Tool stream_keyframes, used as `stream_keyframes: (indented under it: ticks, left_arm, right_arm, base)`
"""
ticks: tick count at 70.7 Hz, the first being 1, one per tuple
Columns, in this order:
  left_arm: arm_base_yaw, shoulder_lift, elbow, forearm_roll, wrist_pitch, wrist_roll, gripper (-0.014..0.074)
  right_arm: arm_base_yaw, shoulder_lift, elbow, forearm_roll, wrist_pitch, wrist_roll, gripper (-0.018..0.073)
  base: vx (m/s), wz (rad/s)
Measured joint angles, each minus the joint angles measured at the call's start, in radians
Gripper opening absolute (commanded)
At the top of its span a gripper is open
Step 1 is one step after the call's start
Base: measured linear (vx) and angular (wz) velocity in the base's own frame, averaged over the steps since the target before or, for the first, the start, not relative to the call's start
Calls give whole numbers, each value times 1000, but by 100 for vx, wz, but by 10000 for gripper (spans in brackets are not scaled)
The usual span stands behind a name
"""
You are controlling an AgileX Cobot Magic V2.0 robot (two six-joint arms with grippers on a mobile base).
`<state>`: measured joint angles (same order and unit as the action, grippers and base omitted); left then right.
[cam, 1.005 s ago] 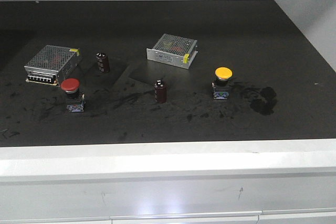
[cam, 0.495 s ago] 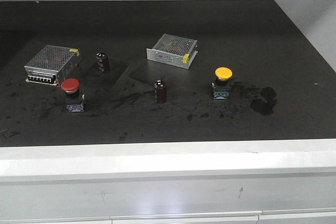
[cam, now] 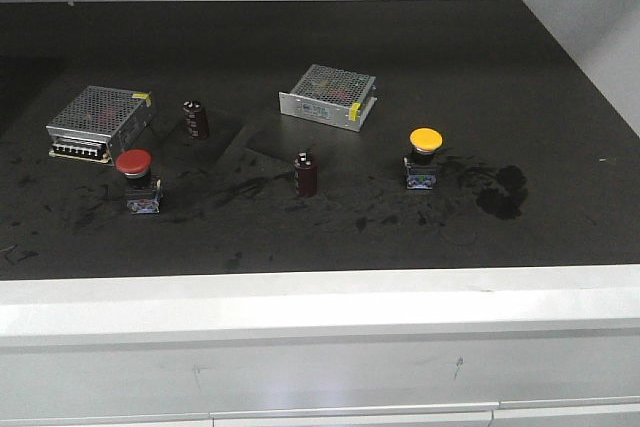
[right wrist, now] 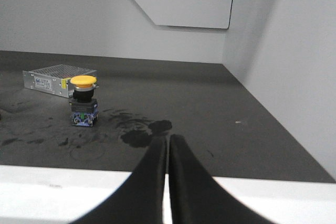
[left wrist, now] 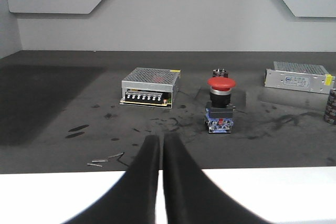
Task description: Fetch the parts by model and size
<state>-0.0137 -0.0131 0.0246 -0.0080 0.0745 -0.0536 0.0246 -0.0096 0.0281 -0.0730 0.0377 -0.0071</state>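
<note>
The red push-button switch (cam: 135,179) stands upright on the dark table at the left; it also shows in the left wrist view (left wrist: 220,103). The yellow push-button switch (cam: 424,156) stands at the right; it also shows in the right wrist view (right wrist: 84,100). My left gripper (left wrist: 160,139) is shut and empty, over the table's front edge, short of and left of the red switch. My right gripper (right wrist: 168,139) is shut and empty, over the front edge, well right of the yellow switch. Neither gripper shows in the front view.
Two silver mesh-topped boxes (cam: 100,122) (cam: 328,95) lie at the back. Two dark maroon cylinders (cam: 195,118) (cam: 306,173) stand between the switches. A white ledge (cam: 320,297) runs along the front. A grey wall (right wrist: 283,61) closes the right side. Dark stains (cam: 500,190) mark the table.
</note>
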Motion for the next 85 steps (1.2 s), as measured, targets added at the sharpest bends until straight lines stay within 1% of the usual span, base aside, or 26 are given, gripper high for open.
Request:
stream_keyframes:
  ticks: [4,8,11,15,20,25,32,44,52,59,68,78,85]
  left_arm:
    - [0,0,0,8,-22,0,-6]
    - [0,0,0,8,-82,0,-6]
    - [0,0,-2,-1,-118,-2,-6]
    - [0,0,-20,-10,-144,-8,-6]
    - [0,0,-76,-15,-140,-12,-6]
    - [0,16,-159,-16,-124,-12,-6]
    - [0,104,-304,-17,-94,-12,-6]
    - [0,352,-557,-17,18,-6,-6]
    - [0,514,-670,-17,98,-3,-6]
    - [0,610,-701,-17,129,-1,-6]
    - [0,688,-698,-17,195,0,-6]
    - [0,735,-678,-17,264,0,-6]
    - [0,744,-658,-17,262,0,-6]
  right_arm:
    - [0,0,0,-1,-45,-1,-10]
    - [0,0,0,-1,-112,-1,-10]
    - [0,0,0,-1,-195,0,-10]
    - [0,0,-17,-1,-229,7,-10]
    - [0,0,-71,-1,-221,7,-10]
    - [0,17,-153,-1,-182,7,-10]
    - [0,112,-278,-1,-114,1,-10]
    - [-1,359,-500,0,5,7,-10]
    - [-1,513,-621,0,100,38,-10]
    - [-1,608,-673,1,183,49,-10]
    - [-1,685,-680,1,229,51,-10]
    - [-1,757,-681,33,270,52,-8]
    - [-1,804,-681,60,310,52,-3]
  base:
    - [0,0]
    - [0,0]
    - [0,0]
    - [0,0]
    - [0,0]
    - [0,0]
    - [0,0]
    - [0,0]
    - [0,0]
    - [0,0]
    - [0,0]
    - [0,0]
    - [0,0]
